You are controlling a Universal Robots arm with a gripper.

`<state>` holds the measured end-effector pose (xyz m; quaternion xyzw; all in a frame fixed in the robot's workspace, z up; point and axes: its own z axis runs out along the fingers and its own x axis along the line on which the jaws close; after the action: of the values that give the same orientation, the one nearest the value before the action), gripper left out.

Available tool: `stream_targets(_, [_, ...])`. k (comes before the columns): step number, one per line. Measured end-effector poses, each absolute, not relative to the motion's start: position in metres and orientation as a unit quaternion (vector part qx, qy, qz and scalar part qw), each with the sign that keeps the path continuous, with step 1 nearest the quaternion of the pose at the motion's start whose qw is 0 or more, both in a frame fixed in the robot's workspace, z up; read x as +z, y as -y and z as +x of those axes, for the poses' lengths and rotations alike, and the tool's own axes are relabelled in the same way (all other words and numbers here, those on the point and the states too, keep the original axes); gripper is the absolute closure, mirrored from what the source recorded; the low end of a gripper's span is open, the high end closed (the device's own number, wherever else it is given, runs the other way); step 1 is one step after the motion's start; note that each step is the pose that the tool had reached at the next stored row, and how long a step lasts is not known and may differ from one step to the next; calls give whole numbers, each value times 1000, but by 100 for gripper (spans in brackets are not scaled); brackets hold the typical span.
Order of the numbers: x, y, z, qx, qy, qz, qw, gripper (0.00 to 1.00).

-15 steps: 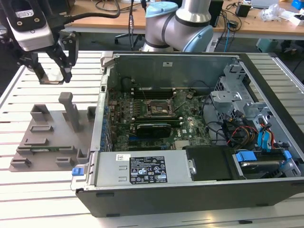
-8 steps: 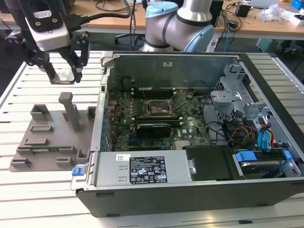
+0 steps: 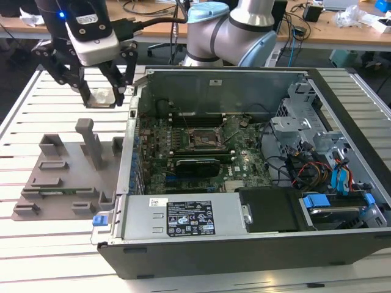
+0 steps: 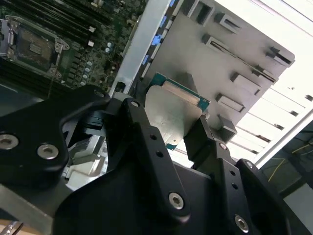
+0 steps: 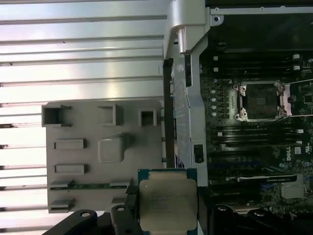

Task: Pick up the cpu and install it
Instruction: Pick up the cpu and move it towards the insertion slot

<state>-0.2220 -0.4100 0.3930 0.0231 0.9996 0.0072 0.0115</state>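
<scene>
The arm points its gripper [image 3: 102, 99] straight down over the slatted table [image 3: 36, 104]. The fingers are closed on the edges of the cpu [image 3: 101, 96], held flat in the air, at about ten o'clock from the motherboard socket [image 3: 201, 139] in the exterior view, just outside the computer case [image 3: 244, 244].

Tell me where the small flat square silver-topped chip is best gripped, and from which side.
Probably by two opposite thin edges, coming from above. The small flat square chip with the pale silver metal top is thin, so only its edges offer parallel faces; the black gripper holds it that way.
</scene>
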Motion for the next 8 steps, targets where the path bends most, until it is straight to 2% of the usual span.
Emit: stream_targets(8, [393,410,-194,7,-1000,23,11,45])
